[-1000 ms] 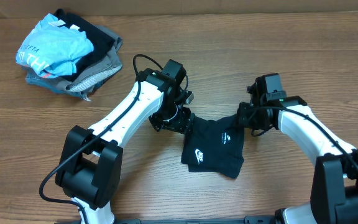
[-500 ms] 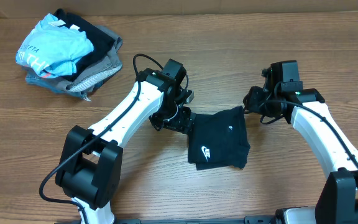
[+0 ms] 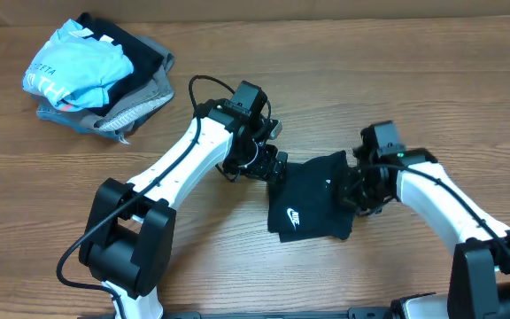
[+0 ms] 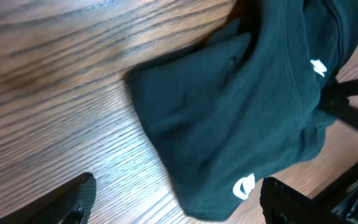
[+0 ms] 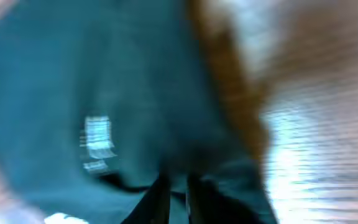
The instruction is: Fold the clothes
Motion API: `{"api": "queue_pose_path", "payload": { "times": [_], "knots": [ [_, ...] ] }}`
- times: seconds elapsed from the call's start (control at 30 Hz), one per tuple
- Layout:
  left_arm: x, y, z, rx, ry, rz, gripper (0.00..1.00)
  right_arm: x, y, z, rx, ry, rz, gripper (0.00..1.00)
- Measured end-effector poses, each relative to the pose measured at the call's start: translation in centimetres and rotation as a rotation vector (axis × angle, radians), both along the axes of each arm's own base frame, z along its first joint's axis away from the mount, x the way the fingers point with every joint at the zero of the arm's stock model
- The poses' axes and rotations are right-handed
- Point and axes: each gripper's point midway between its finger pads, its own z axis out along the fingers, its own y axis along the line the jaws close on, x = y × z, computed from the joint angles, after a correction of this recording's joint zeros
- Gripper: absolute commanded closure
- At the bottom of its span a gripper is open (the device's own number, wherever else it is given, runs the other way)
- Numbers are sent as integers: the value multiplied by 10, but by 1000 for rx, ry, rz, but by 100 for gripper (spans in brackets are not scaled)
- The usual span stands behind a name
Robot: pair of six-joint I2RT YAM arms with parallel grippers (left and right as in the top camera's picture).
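The T-shirt lies folded on the bench. The left tool is released, spread above it. The right tool is at its right edge; blur hides whether it is clenched.

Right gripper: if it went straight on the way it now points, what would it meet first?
Most likely the black T-shirt, which fills the right wrist view directly ahead of the right gripper; blur hides whether they touch yet.
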Motion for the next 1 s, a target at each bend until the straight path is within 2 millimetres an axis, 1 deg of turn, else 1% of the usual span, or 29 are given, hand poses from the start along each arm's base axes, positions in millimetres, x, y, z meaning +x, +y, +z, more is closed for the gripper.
{"api": "queue_pose_path", "payload": {
  "times": [0.07, 0.13, 0.23, 0.33, 0.5, 0.63, 0.77, 0.8, 0.87, 0.93, 0.97, 1.0],
  "knots": [
    [0, -1, -5, -9, 5, 20, 12, -6, -4, -11, -16, 17, -48, 87],
    [2, -3, -9, -21, -3, 37, 10, -7, -6, -19, -22, 18, -90, 87],
    [5, -6, -20, -46, -11, 71, 10, -7, -6, -25, -16, 15, -133, 87],
    [0, -11, -30, -90, 7, 95, 11, -6, -6, -25, -12, 13, -155, 87],
    [-11, -20, -41, -169, 56, 124, 10, -6, -6, -25, -10, 16, -169, 87],
    [-16, -30, -41, -199, 66, 120, 10, -5, -6, -25, -10, 17, -173, 87],
    [-21, -48, -40, -228, 65, 103, 11, -5, -6, -25, -10, 17, -174, 88],
    [-22, -52, -42, -232, 69, 105, 12, -5, -6, -25, -10, 15, -174, 87],
    [-23, -59, -48, -244, 97, 123, 19, -5, -6, -25, -10, 14, -174, 87],
    [-21, -64, -49, -270, 128, 147, 32, -5, -6, -25, -10, 14, -174, 87],
    [-20, -67, -51, -288, 139, 149, 43, -5, -6, -25, -10, 13, -174, 87],
    [-18, -69, -52, -302, 149, 153, 52, -5, -6, -25, -10, 13, -174, 87]
  ]
}}
